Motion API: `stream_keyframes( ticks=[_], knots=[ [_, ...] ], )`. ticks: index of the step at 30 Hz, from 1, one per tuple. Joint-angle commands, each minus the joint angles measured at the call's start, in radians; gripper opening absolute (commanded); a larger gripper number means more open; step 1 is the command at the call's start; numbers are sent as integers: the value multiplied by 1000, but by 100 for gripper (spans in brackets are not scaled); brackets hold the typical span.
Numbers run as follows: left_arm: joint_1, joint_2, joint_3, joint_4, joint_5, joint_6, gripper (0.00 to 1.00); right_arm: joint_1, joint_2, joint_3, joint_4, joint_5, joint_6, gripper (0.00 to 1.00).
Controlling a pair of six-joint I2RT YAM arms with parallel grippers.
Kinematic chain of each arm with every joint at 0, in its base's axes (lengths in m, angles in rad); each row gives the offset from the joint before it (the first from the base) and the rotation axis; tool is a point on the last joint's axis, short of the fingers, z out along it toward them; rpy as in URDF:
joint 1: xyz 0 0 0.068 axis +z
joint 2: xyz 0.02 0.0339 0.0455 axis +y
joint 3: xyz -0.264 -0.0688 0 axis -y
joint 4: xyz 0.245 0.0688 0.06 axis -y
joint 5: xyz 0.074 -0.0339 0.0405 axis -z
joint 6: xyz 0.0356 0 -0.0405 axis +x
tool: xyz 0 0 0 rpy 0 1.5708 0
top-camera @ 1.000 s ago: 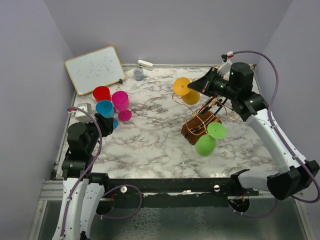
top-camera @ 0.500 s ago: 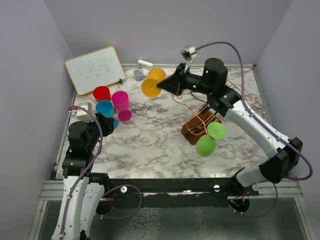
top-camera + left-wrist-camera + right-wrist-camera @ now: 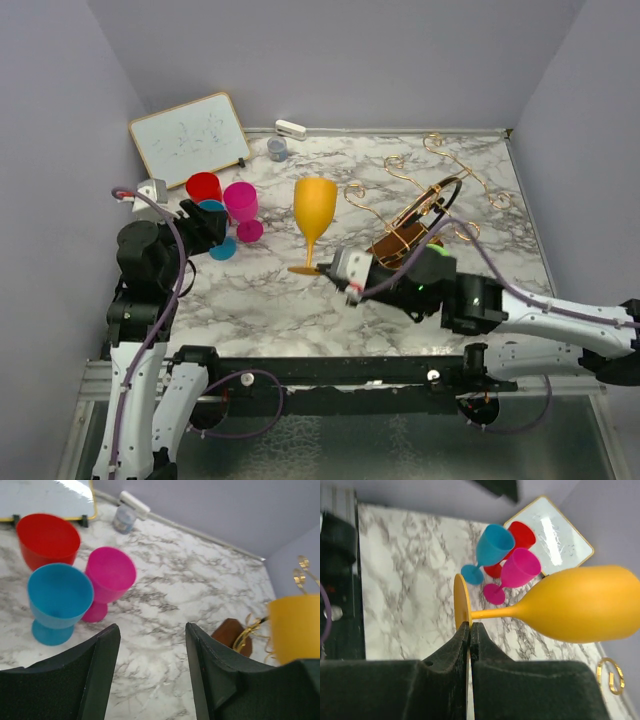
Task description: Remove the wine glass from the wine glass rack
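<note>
A yellow wine glass (image 3: 313,210) is held upright above the table's middle, and my right gripper (image 3: 325,270) is shut on the rim of its foot. In the right wrist view the glass (image 3: 580,610) lies sideways across the frame, its foot (image 3: 461,606) pinched between my fingers (image 3: 451,652). The copper wire rack (image 3: 425,200) with its wooden base (image 3: 392,252) stands to the right of the glass; a green glass (image 3: 428,265) hangs on its near side, partly behind my right arm. My left gripper (image 3: 152,680) is open and empty at the left, above bare marble.
Red (image 3: 203,186), blue (image 3: 212,215) and pink (image 3: 241,203) glasses stand together at the left, in front of a whiteboard (image 3: 190,138). A small grey cup (image 3: 277,149) and a white object (image 3: 290,129) lie by the back wall. Walls enclose the table.
My right arm has swung from the back of the table to the near middle, turning the yellow glass upright. My left gripper has lifted slightly.
</note>
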Motion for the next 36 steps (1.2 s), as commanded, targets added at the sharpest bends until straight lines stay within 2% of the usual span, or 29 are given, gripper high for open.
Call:
stream_keyframes(
  ticks=[1, 4, 7, 13, 18, 25, 36],
  knots=[
    [-6, 97, 180, -49, 230, -79, 58, 239, 30, -211, 16, 478, -368, 1],
    [-5, 163, 286, -154, 355, -55, 60, 363, 24, -407, 240, 643, -627, 1],
    [-28, 199, 348, -252, 405, -22, 60, 435, 33, -544, 467, 716, -853, 1],
    [-63, 168, 214, -214, 538, -68, 61, 490, 83, -684, 759, 736, -1144, 1],
    [-71, 139, 154, -205, 567, -72, 61, 501, 159, -682, 782, 735, -1187, 1],
    [-92, 125, 154, -218, 567, -60, 62, 513, 288, -677, 854, 733, -1241, 1],
    [-130, 94, 105, -267, 569, -8, 62, 516, 387, -670, 960, 745, -1306, 1]
  ],
)
